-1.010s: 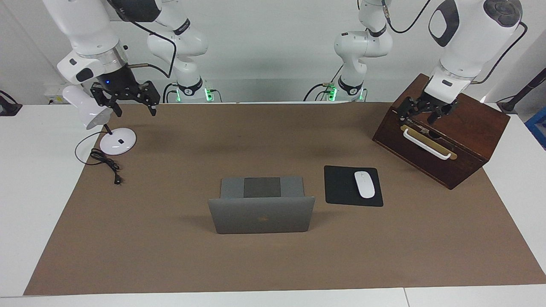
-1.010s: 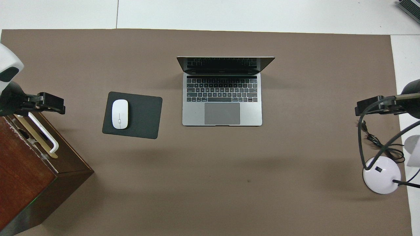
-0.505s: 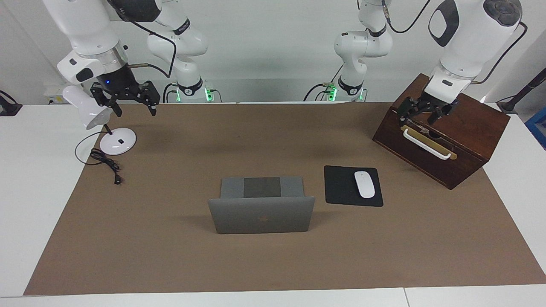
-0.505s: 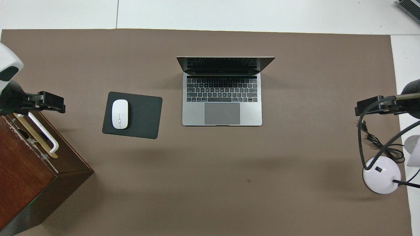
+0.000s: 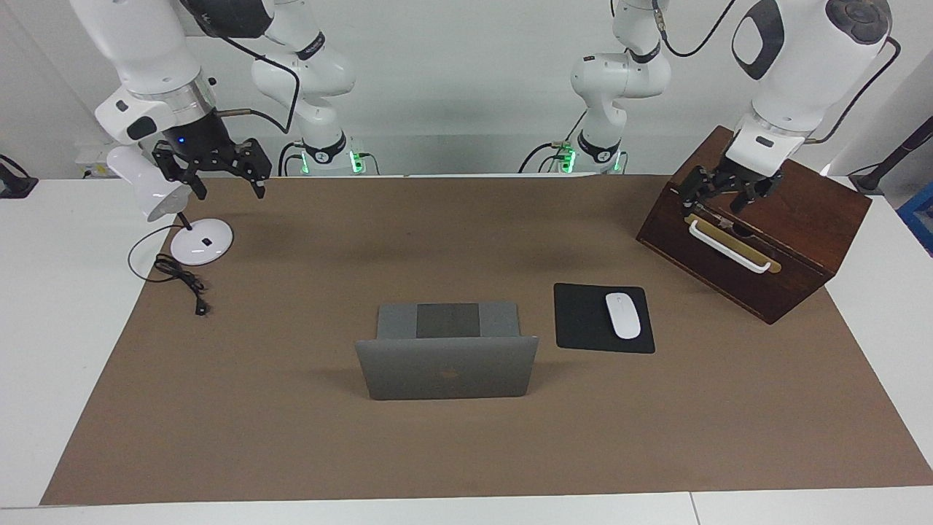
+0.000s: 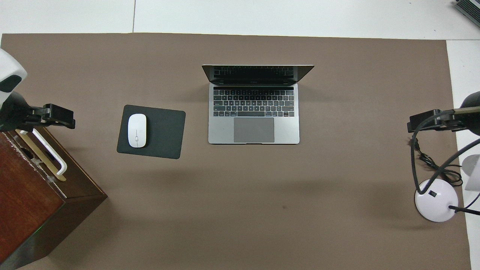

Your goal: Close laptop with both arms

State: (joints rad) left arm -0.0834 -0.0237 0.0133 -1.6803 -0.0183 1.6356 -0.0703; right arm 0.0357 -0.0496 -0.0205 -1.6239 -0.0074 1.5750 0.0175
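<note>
Standing open at mid-table in the facing view, the laptop (image 5: 447, 368) shows its lid back and logo, its keyboard hidden; mouse pad (image 5: 602, 318) with white mouse (image 5: 622, 315) beside it, toward the left arm's end. Left gripper (image 5: 724, 197) hangs over the wooden box (image 5: 758, 226), fingers spread, holding nothing; box shut, contents unseen. Right gripper (image 5: 213, 171) hangs wide open and empty over the brown mat (image 5: 291, 437), beside the white desk lamp (image 5: 164, 204). Overhead view: laptop (image 6: 254, 112) with keyboard and trackpad visible, screen dark, well apart from both grippers; mouse (image 6: 137, 130) on pad (image 6: 165, 131). Left gripper (image 6: 52, 116) and right gripper (image 6: 431, 122) each show only partly at the picture's edges; box (image 6: 33, 198) and lamp (image 6: 437, 198) are cut off by the frame.
</note>
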